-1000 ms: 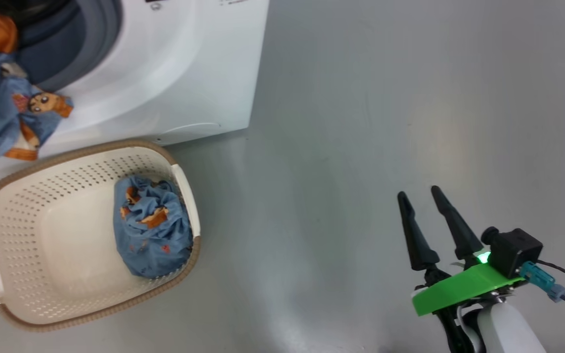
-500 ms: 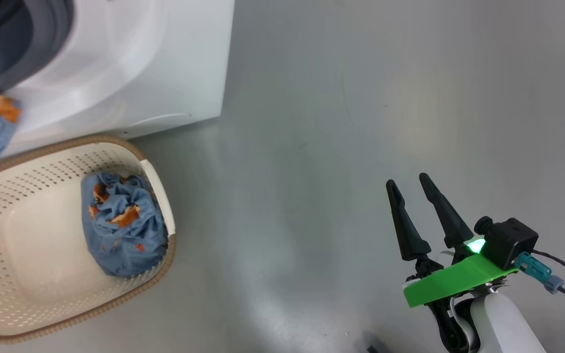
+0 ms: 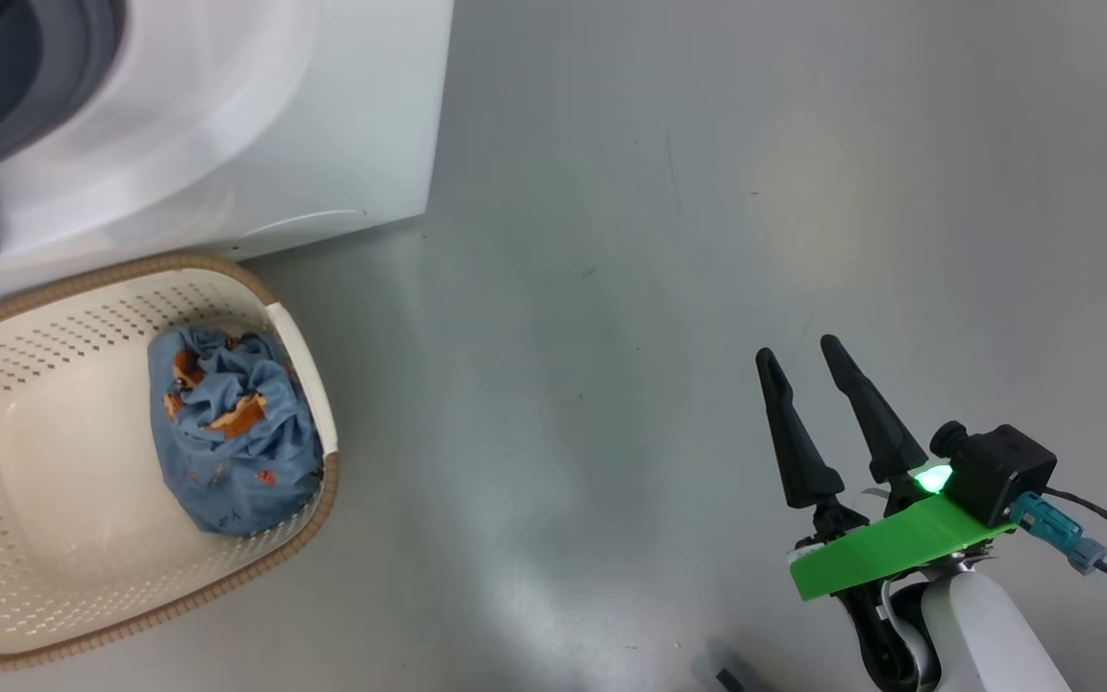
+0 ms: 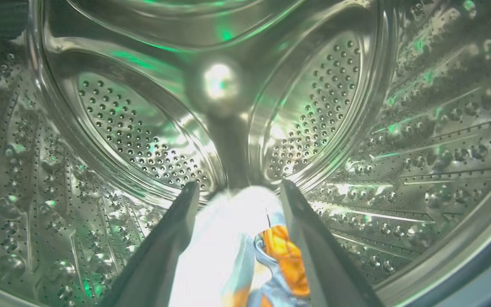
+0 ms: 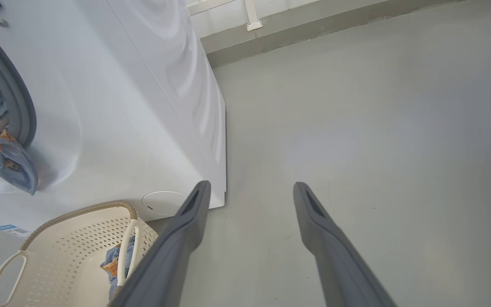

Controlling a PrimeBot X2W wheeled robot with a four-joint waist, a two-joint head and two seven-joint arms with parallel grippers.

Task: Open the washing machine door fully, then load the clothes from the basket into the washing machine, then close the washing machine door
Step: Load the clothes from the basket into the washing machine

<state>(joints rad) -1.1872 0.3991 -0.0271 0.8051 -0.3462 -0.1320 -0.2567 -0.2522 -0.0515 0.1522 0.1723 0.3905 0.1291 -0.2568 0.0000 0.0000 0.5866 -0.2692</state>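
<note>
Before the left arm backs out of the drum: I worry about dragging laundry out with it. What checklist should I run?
1. Left gripper open: ok; fingers spread inside the drum.
2. Garment free of fingers: cannot tell; it lies between them.
3. Garment fully inside the washing machine: not ok; a fold hangs over the gasket.
4. Basket emptied: not ok; a blue bundle lies in it.
5. Right gripper clear: ok; open over bare floor.

Glossy white box-shaped washing machine [image 3: 227, 115], grey rubber gasket [image 3: 97, 48], cream perforated plastic basket [image 3: 54, 336] with brown woven-look rim, light blue fabric bundle [image 3: 227, 452] with orange and cream patches (prints crumpled), silvery dotted steel drum [image 4: 134, 140], plain grey floor [image 3: 659, 240].
</note>
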